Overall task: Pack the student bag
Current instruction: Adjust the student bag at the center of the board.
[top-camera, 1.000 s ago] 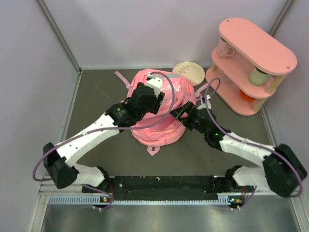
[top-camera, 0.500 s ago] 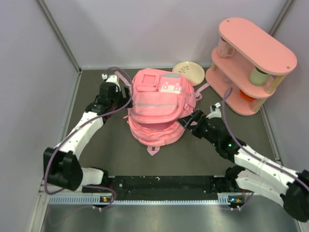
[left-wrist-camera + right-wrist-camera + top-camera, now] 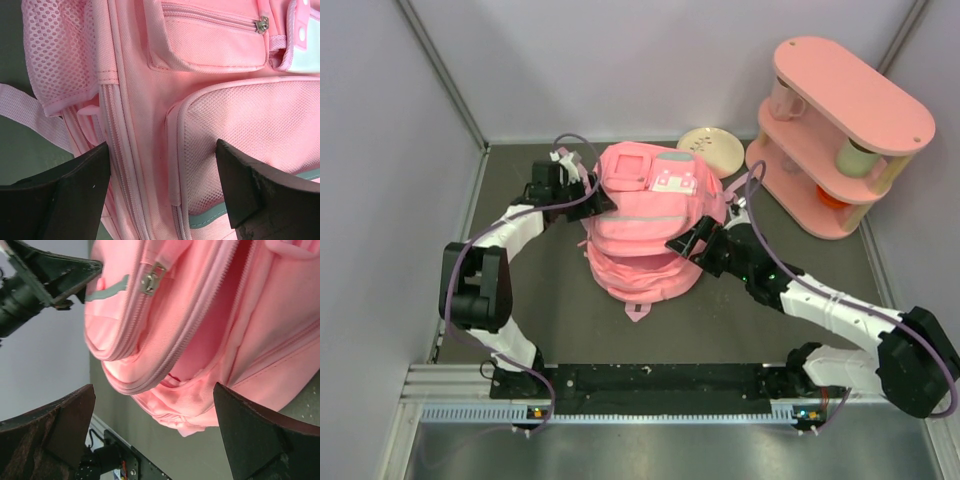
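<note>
The pink student bag [image 3: 645, 215] lies front-up in the middle of the table, with its white-and-mint patch [image 3: 675, 180] at the far end. My left gripper [image 3: 590, 190] is open at the bag's far-left side. In the left wrist view [image 3: 162, 182] its jaws straddle the side zipper seam and mesh pocket without touching. My right gripper [image 3: 683, 243] is open at the bag's near-right edge. In the right wrist view [image 3: 155, 425] its jaws stand wide beside the bag [image 3: 200, 325], whose main zip gapes open. Both grippers are empty.
A pink two-tier shelf [image 3: 840, 130] holding cups and small items stands at the back right. A cream round plate [image 3: 711, 150] lies behind the bag. Grey walls close the left, back and right sides. A black rail [image 3: 660, 380] runs along the near edge.
The left arm has swung off the top of the bag out to the left, then closed in on its far-left side. The right gripper drew back, then returned to the near-right edge.
</note>
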Robot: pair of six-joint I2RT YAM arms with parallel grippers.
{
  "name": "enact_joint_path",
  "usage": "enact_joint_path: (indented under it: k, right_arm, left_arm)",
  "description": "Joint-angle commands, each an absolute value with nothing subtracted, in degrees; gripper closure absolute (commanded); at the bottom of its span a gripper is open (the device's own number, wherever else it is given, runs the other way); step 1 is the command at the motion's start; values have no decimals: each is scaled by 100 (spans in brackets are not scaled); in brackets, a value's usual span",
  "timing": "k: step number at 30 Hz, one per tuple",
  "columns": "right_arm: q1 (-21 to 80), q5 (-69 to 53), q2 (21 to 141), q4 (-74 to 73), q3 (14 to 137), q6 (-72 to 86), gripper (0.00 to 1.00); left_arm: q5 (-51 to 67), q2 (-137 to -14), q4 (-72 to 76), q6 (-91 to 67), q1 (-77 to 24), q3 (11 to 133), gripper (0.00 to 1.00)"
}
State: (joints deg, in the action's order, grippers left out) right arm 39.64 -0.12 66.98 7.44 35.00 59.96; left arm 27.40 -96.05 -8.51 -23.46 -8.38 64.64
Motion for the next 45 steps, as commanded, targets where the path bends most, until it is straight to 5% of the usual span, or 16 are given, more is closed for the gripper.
enact_joint_path:
  k: [1, 3, 7, 10, 11, 15, 21, 25, 27, 31, 34, 45]
  right_arm:
    - [3982, -19, 6311, 1318, 3341, 6037, 1]
    - [3964, 104, 6650, 952, 3445, 5959, 1]
    - [3753, -351, 7590, 886, 3841, 5977, 2]
    - [3560, -562, 7970, 1299, 3753, 5907, 23]
    - [3438, -597, 8006, 1353, 3736, 5871, 39]
    - [2973, -1062, 8147, 1626, 3656, 5485, 63]
    - [2216, -1354, 8332, 978, 4128, 4476, 100]
    - [1943, -1230, 8446, 475, 4622, 3991, 98]
    - [1846, -1310, 8368, 161, 4885, 3789, 87]
    - [1881, -976, 7421, -702, 5010, 3463, 48]
    - [2265, -739, 6524, -1238, 4835, 3533, 38]
    - [5676, 281, 6502, -722, 4763, 4919, 49]
  left_arm:
    - [3147, -9571, -378, -2329, -870, 6135, 15]
    - [3173, -9606, -299, -2338, -879, 5986, 17]
    - [3392, -9729, -202, -2364, -896, 5845, 54]
    - [3419, -9511, -97, -2417, -914, 5556, 70]
    - [3419, -9431, -44, -2434, -923, 5459, 75]
    - [3471, -8870, 200, -2645, -975, 4863, 94]
    - [3270, -7983, 641, -3356, -1361, 3763, 100]
    - [2665, -7218, 607, -3936, -1915, 3148, 100]
    - [2164, -6701, 606, -4323, -2232, 2831, 100]
    - [1469, -6048, 204, -4649, -2347, 2680, 100]
    - [1143, -5836, -147, -4579, -2347, 2864, 100]
    - [1134, -5713, -211, -4579, -2364, 2962, 100]
